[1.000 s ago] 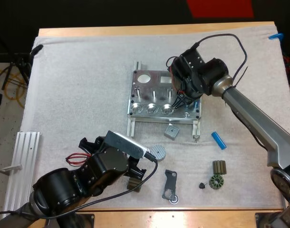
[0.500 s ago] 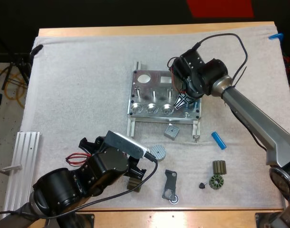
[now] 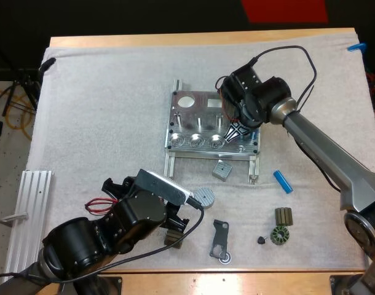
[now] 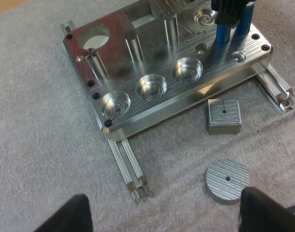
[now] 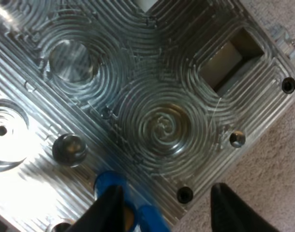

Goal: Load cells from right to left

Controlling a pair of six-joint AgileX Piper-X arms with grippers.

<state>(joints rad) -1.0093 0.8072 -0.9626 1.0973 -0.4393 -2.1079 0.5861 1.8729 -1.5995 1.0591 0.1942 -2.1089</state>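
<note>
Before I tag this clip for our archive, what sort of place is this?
Likely a robotics lab workbench for assembly trials: a machined aluminium fixture plate on a white towelling mat, with a loose bright blue cylinder beside it.

High view looks down; wrist views, apparently nearer, share the fixture [image 3: 193, 126].

A robotics workshop or lab: a wooden bench [image 3: 200, 38] with a white mat [image 3: 101, 110] carries a machined metal fixture [image 3: 190, 120], small dark parts [image 3: 278, 235], an aluminium rail [image 3: 27, 215]; yellow cables [image 3: 12, 101] lie alongside.
</note>
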